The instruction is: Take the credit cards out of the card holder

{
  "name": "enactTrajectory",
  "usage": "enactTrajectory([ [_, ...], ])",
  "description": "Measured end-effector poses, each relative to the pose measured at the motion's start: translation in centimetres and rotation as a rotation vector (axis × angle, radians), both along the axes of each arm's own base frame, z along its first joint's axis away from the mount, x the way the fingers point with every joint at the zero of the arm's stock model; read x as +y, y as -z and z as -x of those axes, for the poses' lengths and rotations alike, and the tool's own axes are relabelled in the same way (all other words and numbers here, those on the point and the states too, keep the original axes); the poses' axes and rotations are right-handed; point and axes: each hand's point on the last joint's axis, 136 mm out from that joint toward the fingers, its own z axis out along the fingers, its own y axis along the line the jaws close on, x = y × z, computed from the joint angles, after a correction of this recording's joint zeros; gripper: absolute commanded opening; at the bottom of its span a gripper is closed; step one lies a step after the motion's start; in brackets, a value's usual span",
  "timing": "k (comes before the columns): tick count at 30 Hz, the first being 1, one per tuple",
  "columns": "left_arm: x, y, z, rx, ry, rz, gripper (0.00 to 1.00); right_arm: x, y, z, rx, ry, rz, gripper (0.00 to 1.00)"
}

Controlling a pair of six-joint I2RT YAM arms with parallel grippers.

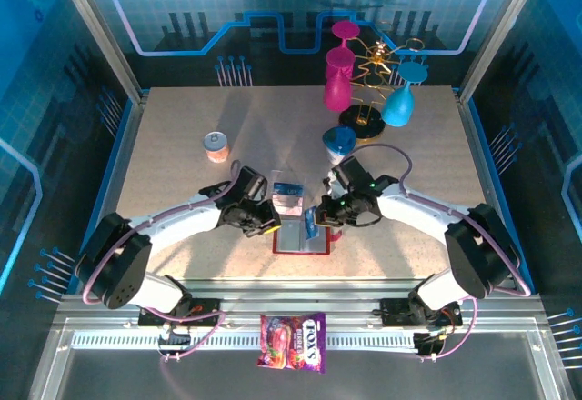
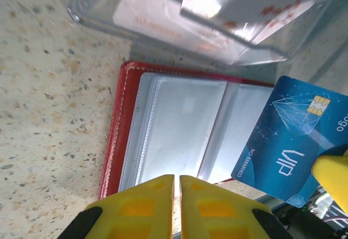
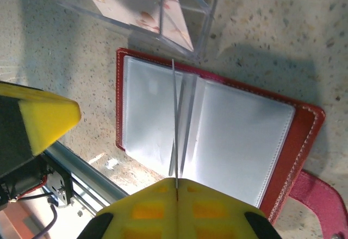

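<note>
The dark red card holder (image 1: 300, 241) lies open on the table, its clear inner pockets (image 2: 179, 125) facing up and its side tab (image 3: 321, 206) sticking out. My right gripper (image 3: 176, 182) is shut on a dark blue credit card (image 2: 288, 146), which it holds over the holder's right half; in the right wrist view the card (image 3: 175, 114) shows edge-on. My left gripper (image 2: 176, 178) is slightly open with nothing between its fingers, at the holder's left edge. In the top view the left gripper (image 1: 262, 221) and right gripper (image 1: 326, 214) flank the holder.
A transparent acrylic tray (image 1: 288, 196) with pinkish-white cards in it (image 2: 157, 16) stands just behind the holder. Farther back are a small can (image 1: 216, 146), a blue goblet (image 1: 338, 141) and a gold rack with pink and blue goblets (image 1: 368, 73). A candy bag (image 1: 293, 341) lies on the near rail.
</note>
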Motion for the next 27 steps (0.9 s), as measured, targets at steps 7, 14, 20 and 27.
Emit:
enactTrajectory([
  [7,3.2,-0.3,-0.2,-0.015,-0.091,0.009,0.15,0.2,-2.4,-1.4,-0.104,-0.083,0.033,0.00],
  [14,5.1,0.1,0.1,-0.015,-0.141,0.008,0.16,1.3,-5.7,-3.8,-0.272,-0.259,0.062,0.00],
  [20,5.4,0.0,0.4,-0.019,-0.149,0.011,0.18,2.5,-6.4,-5.5,-0.406,-0.496,0.159,0.00],
  [27,5.8,-0.2,0.8,-0.026,-0.156,0.019,0.19,3.5,-5.8,-6.5,-0.502,-0.778,0.281,0.00],
])
